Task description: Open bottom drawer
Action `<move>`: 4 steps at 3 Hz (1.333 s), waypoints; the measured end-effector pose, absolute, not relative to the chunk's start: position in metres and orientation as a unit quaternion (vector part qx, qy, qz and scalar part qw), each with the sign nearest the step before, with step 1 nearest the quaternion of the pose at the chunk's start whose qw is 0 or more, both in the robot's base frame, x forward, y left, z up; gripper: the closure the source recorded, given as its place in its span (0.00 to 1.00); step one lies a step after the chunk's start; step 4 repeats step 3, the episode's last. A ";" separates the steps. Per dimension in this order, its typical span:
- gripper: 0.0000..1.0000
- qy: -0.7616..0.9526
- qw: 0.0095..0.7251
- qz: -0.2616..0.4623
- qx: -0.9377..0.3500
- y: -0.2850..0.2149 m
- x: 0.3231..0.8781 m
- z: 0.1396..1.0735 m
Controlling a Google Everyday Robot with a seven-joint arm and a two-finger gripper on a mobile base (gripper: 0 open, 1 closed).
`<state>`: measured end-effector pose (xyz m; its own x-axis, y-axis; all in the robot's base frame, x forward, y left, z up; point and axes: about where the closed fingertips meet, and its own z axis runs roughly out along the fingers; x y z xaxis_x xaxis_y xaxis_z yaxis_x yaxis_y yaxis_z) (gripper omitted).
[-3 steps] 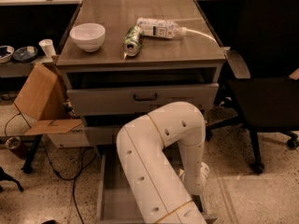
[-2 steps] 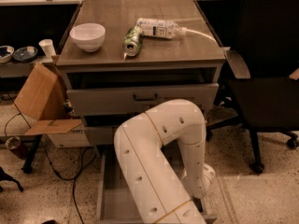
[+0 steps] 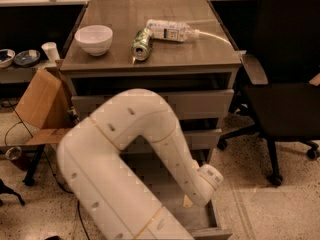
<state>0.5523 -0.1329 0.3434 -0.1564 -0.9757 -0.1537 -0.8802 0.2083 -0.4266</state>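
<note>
The grey cabinet (image 3: pixel 200 104) has three drawers. The bottom drawer (image 3: pixel 212 219) is pulled far out toward me, and its bare floor (image 3: pixel 150 176) shows behind my arm. My white arm (image 3: pixel 125 149) bends across the front of the cabinet. Its wrist (image 3: pixel 209 178) hangs over the right part of the open drawer. My gripper (image 3: pixel 189 200) sits just below the wrist, inside the drawer near its right wall, and is mostly hidden by the arm. The top drawer is partly open, and the middle one is closed.
On the cabinet top stand a white bowl (image 3: pixel 93 39), a lying green can (image 3: pixel 141 44) and a lying plastic bottle (image 3: pixel 169 30). A black office chair (image 3: pixel 285 89) stands to the right and an open cardboard box (image 3: pixel 42 104) to the left.
My arm's elbow has swung left and up, and the wrist has risen slightly over the open drawer. The drawer stays pulled out.
</note>
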 end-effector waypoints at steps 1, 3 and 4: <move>0.00 0.773 0.171 -0.196 -0.578 -0.152 0.541 0.402; 0.00 0.785 0.143 -0.220 -0.561 -0.177 0.518 0.418; 0.00 0.785 0.143 -0.220 -0.561 -0.177 0.518 0.418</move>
